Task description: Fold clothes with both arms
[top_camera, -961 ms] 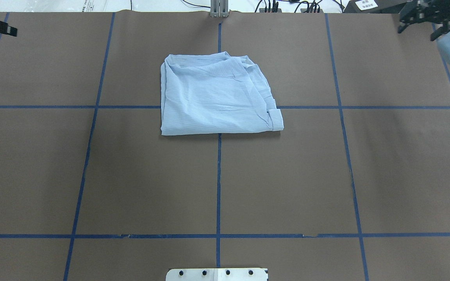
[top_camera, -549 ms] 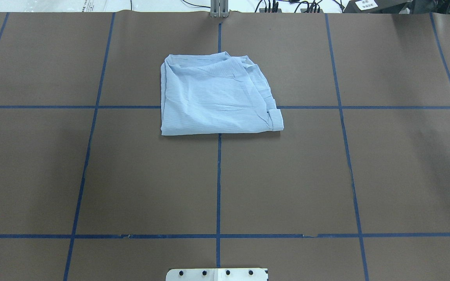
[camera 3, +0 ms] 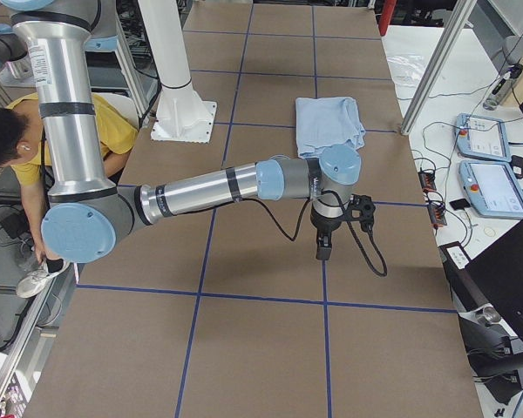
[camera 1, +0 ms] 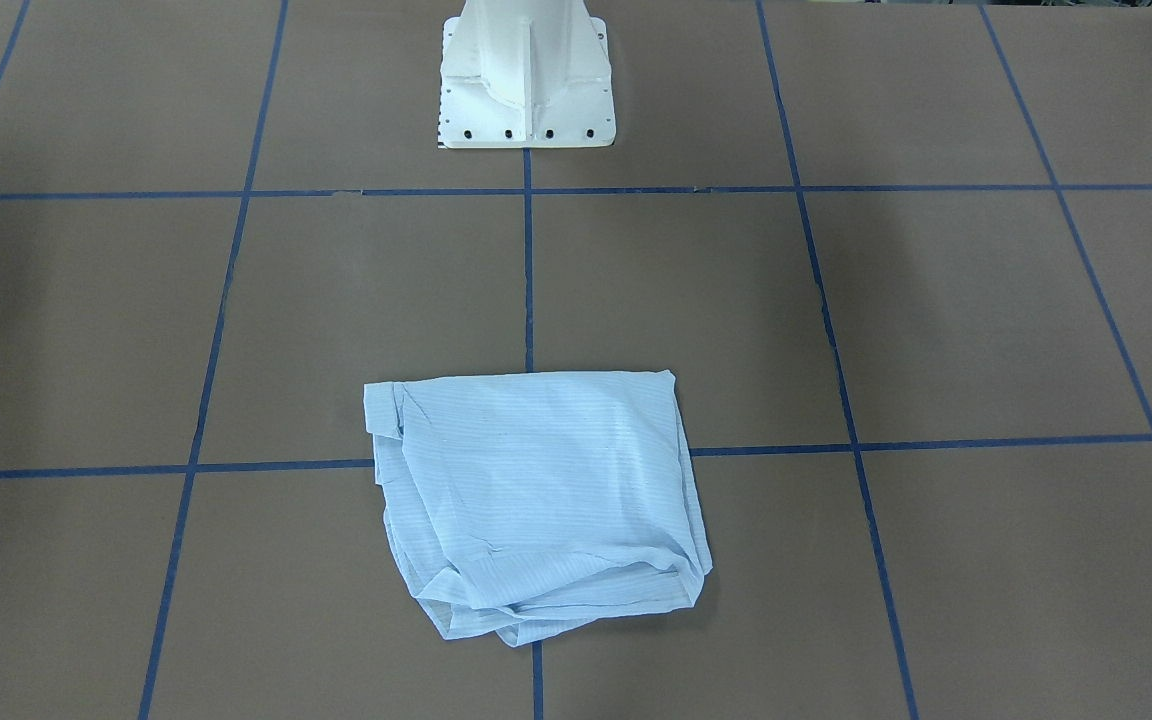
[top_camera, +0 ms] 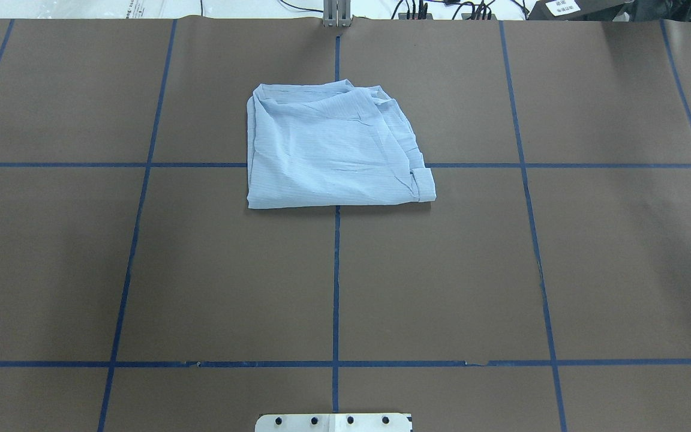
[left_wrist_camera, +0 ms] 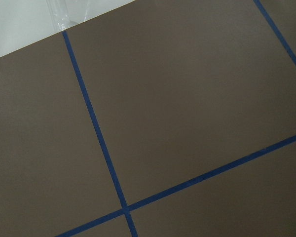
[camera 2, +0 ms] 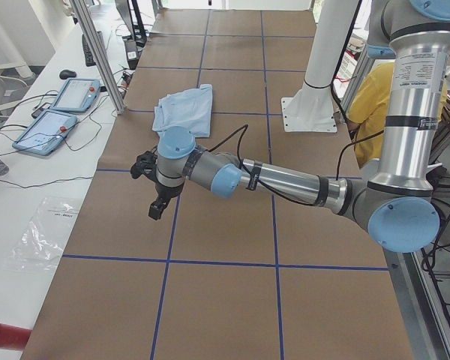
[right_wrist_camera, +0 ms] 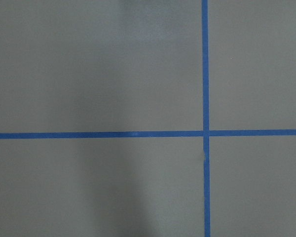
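One shirt: thin light-blue striped shirt (top_camera: 333,150), folded on brown table (top_camera: 141,270).
Grippers: black left gripper (camera 2: 157,211), black right gripper (camera 3: 322,253); we can't tell if they're spread or pinched.

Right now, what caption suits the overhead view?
Folded shirt on the brown table, covering a crossing of blue tape lines.

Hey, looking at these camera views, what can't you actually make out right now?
- shirt: no buttons show in any view; they are either folded under or too small.
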